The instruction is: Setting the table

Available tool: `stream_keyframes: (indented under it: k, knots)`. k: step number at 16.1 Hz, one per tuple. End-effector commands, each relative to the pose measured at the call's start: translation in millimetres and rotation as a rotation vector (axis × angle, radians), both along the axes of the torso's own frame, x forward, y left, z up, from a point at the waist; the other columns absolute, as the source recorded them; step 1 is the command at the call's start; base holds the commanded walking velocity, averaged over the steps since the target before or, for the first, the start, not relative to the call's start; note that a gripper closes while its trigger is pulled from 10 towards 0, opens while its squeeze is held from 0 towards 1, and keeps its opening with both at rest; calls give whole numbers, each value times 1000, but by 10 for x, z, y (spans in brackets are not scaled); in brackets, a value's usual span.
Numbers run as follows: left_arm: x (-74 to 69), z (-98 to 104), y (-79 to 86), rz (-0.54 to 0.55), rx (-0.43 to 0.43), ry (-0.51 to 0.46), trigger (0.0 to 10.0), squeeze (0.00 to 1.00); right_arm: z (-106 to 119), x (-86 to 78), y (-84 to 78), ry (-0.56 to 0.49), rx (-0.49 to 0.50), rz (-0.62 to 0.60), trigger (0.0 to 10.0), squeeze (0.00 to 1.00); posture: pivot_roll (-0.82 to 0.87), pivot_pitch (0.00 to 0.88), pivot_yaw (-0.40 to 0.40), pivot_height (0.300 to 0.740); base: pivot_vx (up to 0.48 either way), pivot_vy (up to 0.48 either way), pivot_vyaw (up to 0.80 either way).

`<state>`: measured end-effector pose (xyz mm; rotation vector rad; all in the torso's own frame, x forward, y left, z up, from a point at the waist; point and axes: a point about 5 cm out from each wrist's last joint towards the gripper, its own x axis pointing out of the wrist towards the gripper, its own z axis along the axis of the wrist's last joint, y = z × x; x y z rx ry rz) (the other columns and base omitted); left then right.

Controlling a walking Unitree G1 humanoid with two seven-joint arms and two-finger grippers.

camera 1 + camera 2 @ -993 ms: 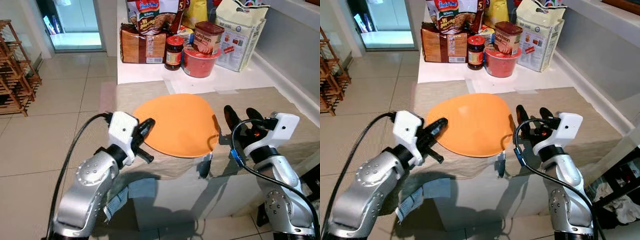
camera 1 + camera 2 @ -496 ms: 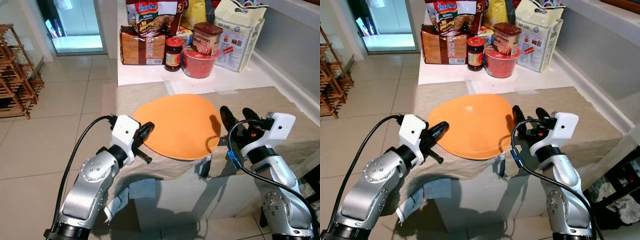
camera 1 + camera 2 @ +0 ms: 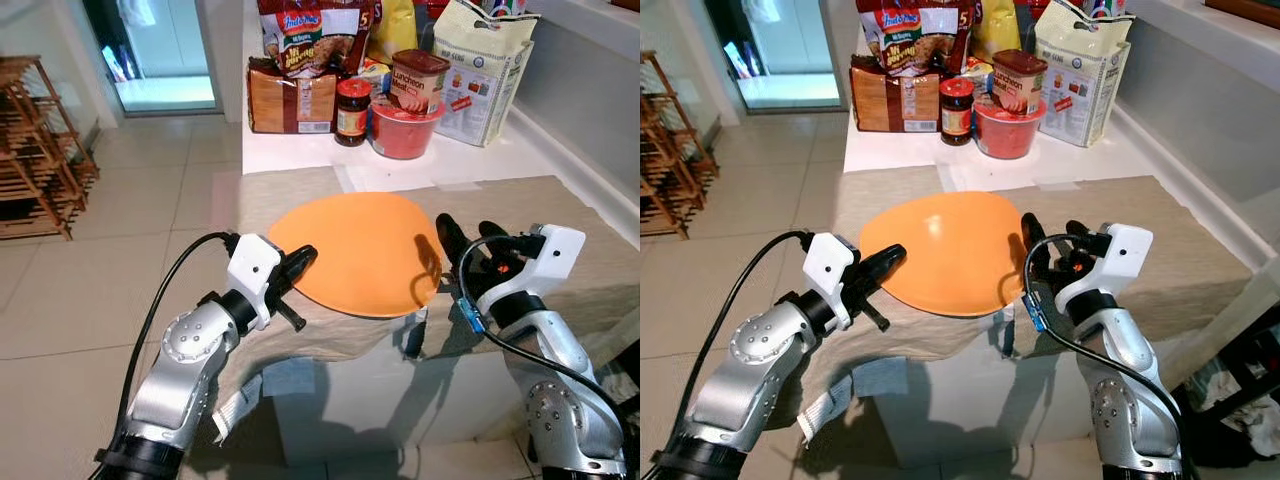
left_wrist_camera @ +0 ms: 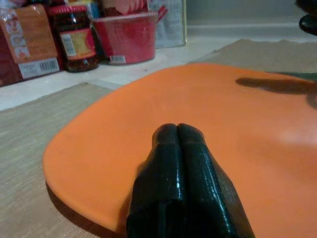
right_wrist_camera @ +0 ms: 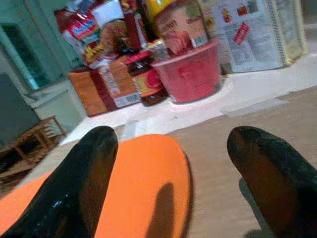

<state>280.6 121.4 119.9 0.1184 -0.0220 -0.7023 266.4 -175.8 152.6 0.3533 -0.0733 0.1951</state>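
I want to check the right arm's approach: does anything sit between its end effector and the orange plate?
Nothing visible does. The right end effector is open beside the orange plate, with only bare table mat around it.

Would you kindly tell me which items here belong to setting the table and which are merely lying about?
Part of the job:
orange plate
beige table mat
left claw, shut at the plate's edge
right claw, open beside the plate

Lying about:
red tub
jar
noodle packs
white bag
wooden rack
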Motion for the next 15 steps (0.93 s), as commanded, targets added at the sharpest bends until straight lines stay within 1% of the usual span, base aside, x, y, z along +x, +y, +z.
stream_keyframes:
  k: [1,3,4,6,7,8,9,10,11,12,13,15]
  knots:
    - [-96,-431,80,29,42,180,10000,0,91,2,-6,-21,17,-2,10000,0,31,0,-19,740,0,0,0]
    - [-92,-551,111,55,45,201,10000,0,117,4,-23,-23,10,-1,10000,0,21,0,-24,740,0,0,0]
    - [-89,-566,117,61,46,201,10000,0,123,4,-29,-24,8,-1,10000,0,21,0,-25,740,0,0,0]
    - [-91,-666,136,62,76,207,10000,0,141,4,-34,-22,15,7,10000,0,20,0,-27,740,0,0,0]
    - [-91,-666,136,62,76,207,10000,0,141,4,-34,-22,15,7,10000,0,20,0,-27,740,0,0,0]
    - [-91,-694,141,35,144,199,10000,0,135,4,-33,-17,15,4,10000,0,21,0,-25,740,0,0,0]
    - [-72,-670,145,27,159,192,10000,0,132,2,-32,-16,16,3,10000,0,23,0,-23,740,0,0,0]
    - [-17,-612,168,16,200,177,10000,0,122,-3,-28,-13,16,2,10000,0,23,0,-22,740,0,0,0]
    - [15,-595,190,13,220,190,10000,0,112,-4,-24,-9,16,3,10000,0,28,0,-20,740,0,0,0]
    - [27,-621,216,5,250,211,10000,0,100,-2,-15,-5,16,5,10000,0,30,0,-18,740,0,0,0]
    - [15,-705,260,-12,308,246,10000,0,85,-2,0,2,16,10,10000,0,32,0,-15,740,0,0,0]
    - [-7,-781,311,-11,356,288,10000,0,76,-7,3,5,16,11,10000,0,31,0,-12,740,0,0,0]
